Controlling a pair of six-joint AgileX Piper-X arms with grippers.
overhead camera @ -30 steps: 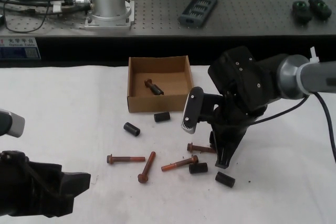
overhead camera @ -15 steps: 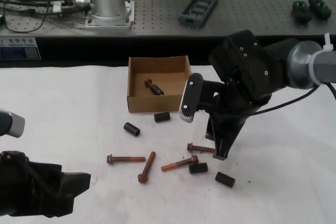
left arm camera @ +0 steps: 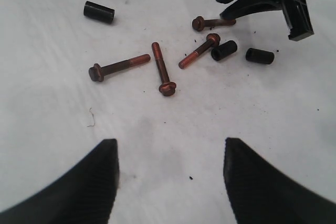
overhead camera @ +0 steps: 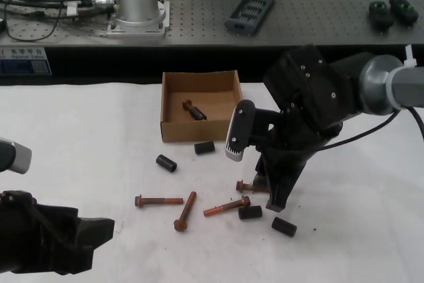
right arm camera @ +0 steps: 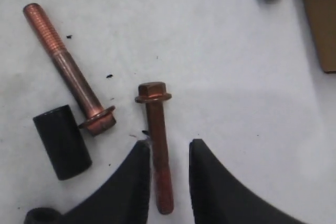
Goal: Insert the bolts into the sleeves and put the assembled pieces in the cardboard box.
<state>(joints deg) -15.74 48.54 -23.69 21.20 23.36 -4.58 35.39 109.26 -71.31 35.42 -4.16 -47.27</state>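
Box [overhead camera: 199,130] in the upper middle holds one finished piece [overhead camera: 194,110]. Four bolts [overhead camera: 159,200] and four sleeves [overhead camera: 166,163] lie loose on the counter [overhead camera: 79,157] below it. Right jaws sit open around one bolt [right arm camera: 155,119] there; left jaws are open and empty.

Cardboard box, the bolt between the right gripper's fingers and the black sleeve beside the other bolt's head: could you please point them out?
Cardboard box [overhead camera: 199,130]: high view, front wall.
Bolt [right arm camera: 156,129]: right wrist view, shank.
Black sleeve [right arm camera: 62,141]: right wrist view, side.
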